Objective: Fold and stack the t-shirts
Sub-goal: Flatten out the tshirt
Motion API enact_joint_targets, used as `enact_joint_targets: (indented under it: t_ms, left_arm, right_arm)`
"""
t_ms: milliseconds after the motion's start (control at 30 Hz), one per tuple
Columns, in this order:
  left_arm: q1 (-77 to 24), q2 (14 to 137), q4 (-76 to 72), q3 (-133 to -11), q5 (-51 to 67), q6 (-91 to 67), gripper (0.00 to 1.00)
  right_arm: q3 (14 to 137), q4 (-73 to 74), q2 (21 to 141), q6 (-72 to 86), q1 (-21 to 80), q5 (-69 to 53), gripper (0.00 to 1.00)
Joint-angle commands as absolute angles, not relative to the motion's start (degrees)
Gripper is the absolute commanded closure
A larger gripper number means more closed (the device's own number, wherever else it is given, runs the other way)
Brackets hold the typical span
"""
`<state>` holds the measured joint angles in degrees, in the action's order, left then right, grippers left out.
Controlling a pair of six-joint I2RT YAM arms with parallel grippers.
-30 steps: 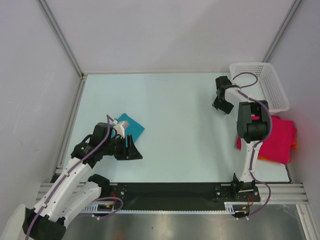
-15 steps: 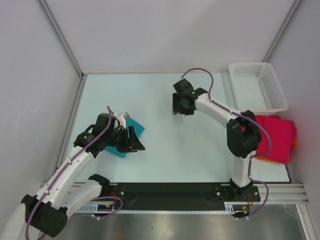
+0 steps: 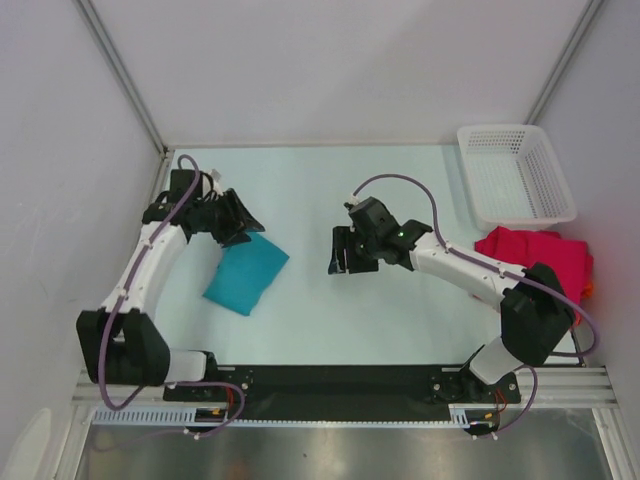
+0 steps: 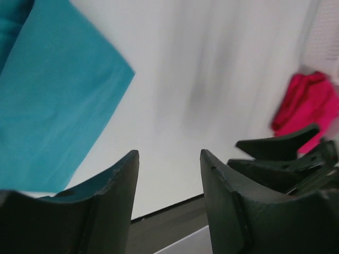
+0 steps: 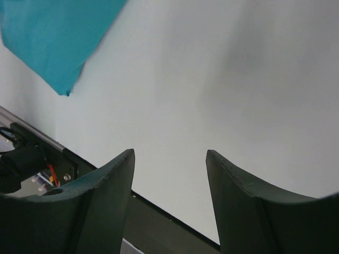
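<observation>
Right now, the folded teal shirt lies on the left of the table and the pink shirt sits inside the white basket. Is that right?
No: the top view shows the pink shirt on the table beside the white basket, not inside it. The teal shirt is on the left.

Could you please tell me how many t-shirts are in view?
3: a folded teal t-shirt at left, a crimson-pink t-shirt at right, an orange t-shirt, only an edge by it; others may be hidden.
</observation>
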<state>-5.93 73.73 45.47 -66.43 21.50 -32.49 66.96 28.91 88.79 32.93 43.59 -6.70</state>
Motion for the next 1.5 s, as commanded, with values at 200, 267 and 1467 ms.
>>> enact_joint_targets:
  t_ms: [200,267,1467]
  left_arm:
    - [10.5,88.1,41.6,-71.4,25.2,-29.0,0.49]
    - [10.5,91.1,43.0,-74.5,22.9,-27.6,0.49]
    - [-2.5,103.4,40.8,-80.3,28.6,-23.8,1.0]
  right_arm:
    - [67.2,19.5,94.5,33.9,43.8,-16.2,0.39]
    - [69.1,19.8,96.5,33.4,43.3,-17.6,0.39]
    - [74.1,18.8,107.8,33.7,40.3,-24.2,0.48]
